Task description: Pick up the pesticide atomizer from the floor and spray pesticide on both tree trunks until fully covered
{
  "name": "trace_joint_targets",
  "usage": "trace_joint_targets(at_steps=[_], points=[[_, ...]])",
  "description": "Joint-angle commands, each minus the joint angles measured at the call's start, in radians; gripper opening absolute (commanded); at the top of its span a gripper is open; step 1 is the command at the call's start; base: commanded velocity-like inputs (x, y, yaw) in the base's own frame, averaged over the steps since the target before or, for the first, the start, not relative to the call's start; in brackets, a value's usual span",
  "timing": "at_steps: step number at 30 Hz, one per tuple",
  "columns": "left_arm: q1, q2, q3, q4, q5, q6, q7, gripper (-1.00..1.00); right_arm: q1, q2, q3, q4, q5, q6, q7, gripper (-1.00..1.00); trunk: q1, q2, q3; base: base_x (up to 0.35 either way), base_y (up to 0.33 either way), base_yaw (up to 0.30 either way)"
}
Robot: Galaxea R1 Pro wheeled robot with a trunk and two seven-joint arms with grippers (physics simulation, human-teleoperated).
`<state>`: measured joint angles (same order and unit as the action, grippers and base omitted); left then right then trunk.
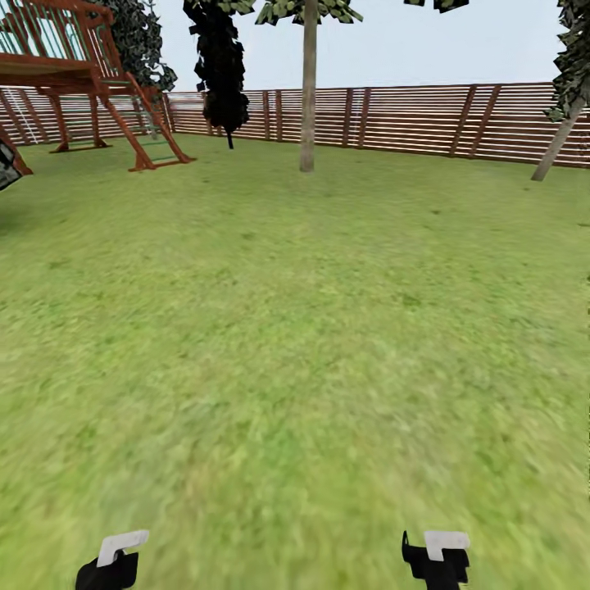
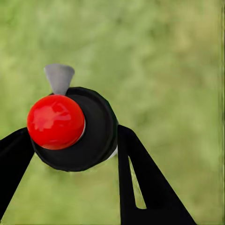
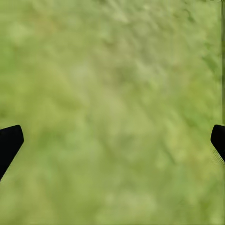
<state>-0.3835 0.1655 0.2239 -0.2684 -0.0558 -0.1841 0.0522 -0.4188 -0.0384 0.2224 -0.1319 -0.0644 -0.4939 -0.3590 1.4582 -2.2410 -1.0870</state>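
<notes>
We are seeing a mottled green lawn (image 1: 295, 344), a brown slatted fence (image 1: 410, 119), a grey-brown tree trunk (image 1: 308, 90), and a black pesticide atomizer (image 2: 89, 131) showing a glossy red cap and grey nozzle.

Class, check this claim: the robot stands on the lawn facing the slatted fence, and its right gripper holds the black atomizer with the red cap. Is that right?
Not quite: it is the left gripper that holds the atomizer, as the left wrist view shows, with black fingers on both sides of it. The right gripper is open over bare grass. The lawn and slatted fence are as stated.
</notes>
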Motion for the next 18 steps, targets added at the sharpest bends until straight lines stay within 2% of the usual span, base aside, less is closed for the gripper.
trace_joint_targets(at_steps=[1, 18], points=[[0.0, 0.0, 0.0, 0.0, 0.0, 0.0, 0.0, -1.0, 0.0, 0.0, 0.0, 0.0, 0.0, 0.0, 0.0, 1.0, 0.0, 0.0, 0.0, 0.339, 0.0, -0.09], [0.0, 0.0, 0.0, 0.001, -0.001, 0.0, 0.0, -1.0, 0.0, -0.001, 0.0, 0.002, 0.002, 0.0, 0.002, 1.0, 0.0, 0.0, 0.0, 0.339, 0.0, -0.006]])
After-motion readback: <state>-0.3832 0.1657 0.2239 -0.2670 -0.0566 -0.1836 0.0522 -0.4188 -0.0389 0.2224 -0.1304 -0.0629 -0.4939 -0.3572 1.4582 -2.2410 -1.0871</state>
